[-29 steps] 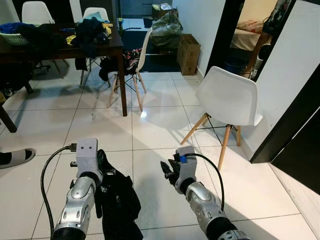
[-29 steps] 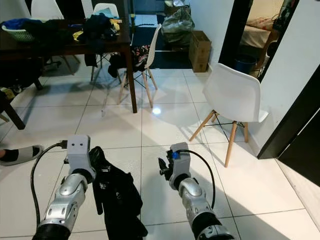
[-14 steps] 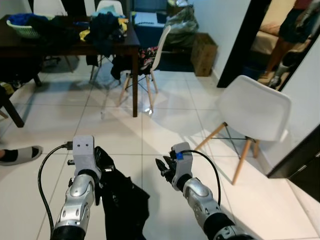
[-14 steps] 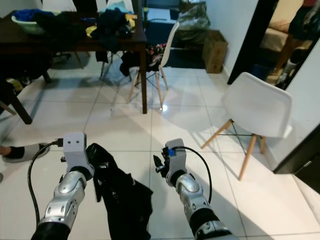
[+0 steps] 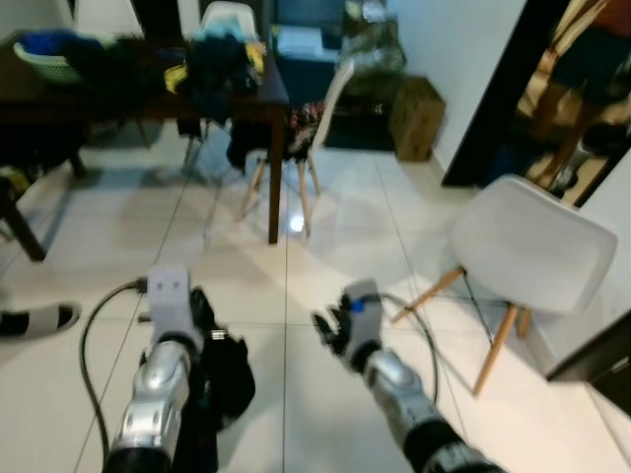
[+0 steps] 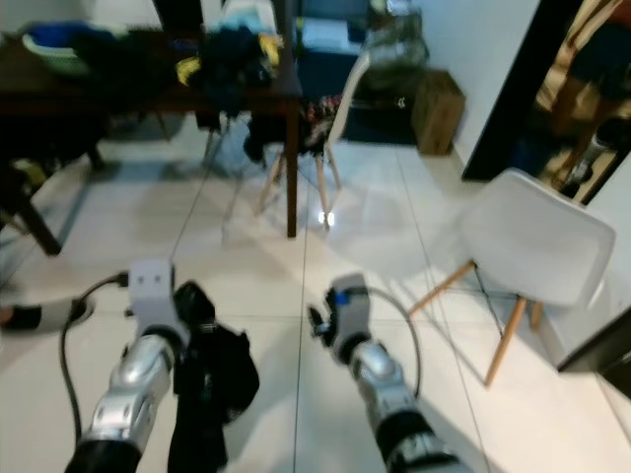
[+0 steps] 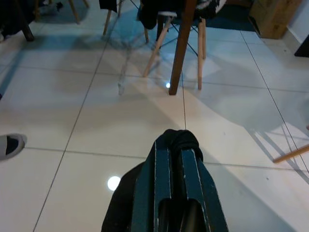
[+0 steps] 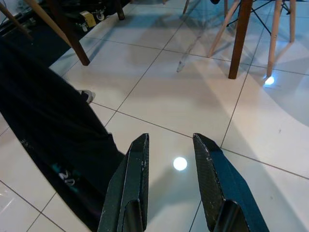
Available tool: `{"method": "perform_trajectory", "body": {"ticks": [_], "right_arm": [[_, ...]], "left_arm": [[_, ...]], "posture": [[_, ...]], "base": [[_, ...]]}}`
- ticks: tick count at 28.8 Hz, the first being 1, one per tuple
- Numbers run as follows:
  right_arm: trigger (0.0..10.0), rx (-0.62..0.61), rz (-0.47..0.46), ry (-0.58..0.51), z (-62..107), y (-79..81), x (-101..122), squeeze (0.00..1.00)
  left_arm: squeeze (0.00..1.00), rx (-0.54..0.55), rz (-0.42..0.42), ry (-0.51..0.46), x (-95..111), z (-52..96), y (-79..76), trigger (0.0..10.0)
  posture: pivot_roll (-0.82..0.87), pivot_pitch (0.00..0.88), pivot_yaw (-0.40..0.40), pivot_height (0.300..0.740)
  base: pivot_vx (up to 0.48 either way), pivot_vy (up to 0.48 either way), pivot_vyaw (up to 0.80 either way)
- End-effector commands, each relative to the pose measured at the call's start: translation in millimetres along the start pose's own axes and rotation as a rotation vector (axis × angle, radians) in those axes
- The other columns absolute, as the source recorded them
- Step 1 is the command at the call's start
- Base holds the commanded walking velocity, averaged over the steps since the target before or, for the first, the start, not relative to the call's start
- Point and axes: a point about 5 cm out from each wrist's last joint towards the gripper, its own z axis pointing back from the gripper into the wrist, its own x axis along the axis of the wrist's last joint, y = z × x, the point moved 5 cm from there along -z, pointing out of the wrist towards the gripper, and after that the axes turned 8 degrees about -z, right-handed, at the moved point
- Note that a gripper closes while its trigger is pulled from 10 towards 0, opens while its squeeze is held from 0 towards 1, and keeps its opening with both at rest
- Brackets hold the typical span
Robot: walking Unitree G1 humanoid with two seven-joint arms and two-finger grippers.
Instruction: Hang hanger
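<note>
A black garment [image 5: 222,379] hangs from my left gripper [image 5: 202,313], low in front of me over the white tiled floor. In the left wrist view the left gripper [image 7: 176,145] is shut on a bunched fold of that black cloth [image 7: 176,137]. No hanger can be made out in the cloth. My right gripper [image 5: 330,330] is held out beside it, a little to the right. In the right wrist view the right gripper [image 8: 169,140] is open with nothing between its fingers, and the garment [image 8: 53,140] hangs off to one side.
A dark table [image 5: 148,94] piled with clothes and a basket [image 5: 44,59] stands ahead on the left, with a white chair [image 5: 320,113] beside it. Another white chair [image 5: 537,251] is at the right. A cardboard box [image 5: 414,113] and a person's legs [image 5: 582,69] are at the doorway. A slippered foot [image 5: 30,320] is at the left.
The whole picture has shifted and blurred, so the camera is moving. The garment has swung and bunched closer under my left arm. Both grippers keep their states.
</note>
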Motion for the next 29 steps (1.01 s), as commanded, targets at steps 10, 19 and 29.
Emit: {"method": "perform_trajectory", "body": {"ticks": [10, 19, 29], "right_arm": [[10.0, -0.021, 0.007, 0.009, 3.0, -9.3, -0.4, 0.0], [10.0, -0.022, 0.008, 0.012, 3.1, -8.9, -1.5, 0.0], [10.0, -0.019, 0.006, 0.012, 3.1, -7.4, -2.7, 0.0]], "left_arm": [[0.0, -0.016, 0.004, -0.027, 5.7, 0.4, -5.7, 10.0], [0.0, -0.022, 0.012, -0.031, 6.5, 0.6, -7.5, 10.0], [0.0, -0.023, 0.013, -0.036, 7.4, 0.5, -6.7, 10.0]], "posture": [[0.02, 0.084, -0.065, 0.74], [0.02, 0.08, -0.064, 0.74], [0.02, 0.069, -0.063, 0.74]], "base": [[0.399, 0.0, 0.0], [0.466, 0.0, 0.0], [0.288, 0.0, 0.0]]}}
